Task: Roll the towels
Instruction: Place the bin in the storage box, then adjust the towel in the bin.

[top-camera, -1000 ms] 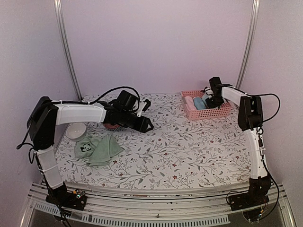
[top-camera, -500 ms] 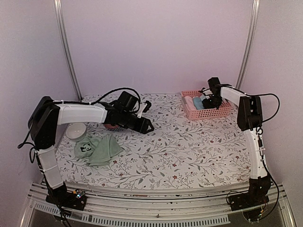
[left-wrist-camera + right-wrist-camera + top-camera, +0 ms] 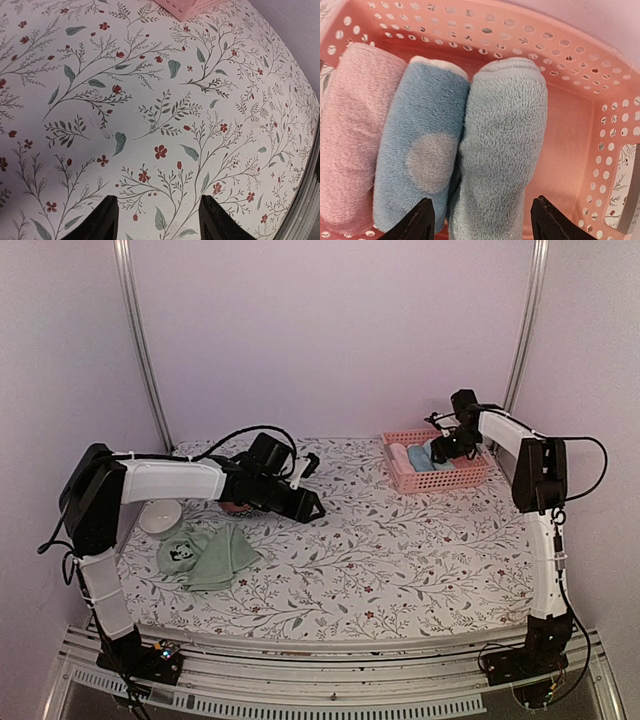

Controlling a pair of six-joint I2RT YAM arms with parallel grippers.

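Four towels are counted. One sage-green towel (image 3: 215,558), marked with a small black-and-white panda print (image 3: 181,553), is seen crumpled and unrolled on the floral desk (image 3: 380,560), near one white bowl (image 3: 160,517) at the left side. Three fluffy terry rolls are packed side by side, touching, in one pink perforated basket (image 3: 570,55) at the far right: a pink roll (image 3: 350,135), a blue roll (image 3: 417,145) with a paler round patch, and a pale grey-blue roll (image 3: 502,150). The right fingers (image 3: 420,222) are held spread wide above the rolls, with nothing gripped. The left fingers (image 3: 100,222) are held apart over patterned desk, and nothing is grasped.
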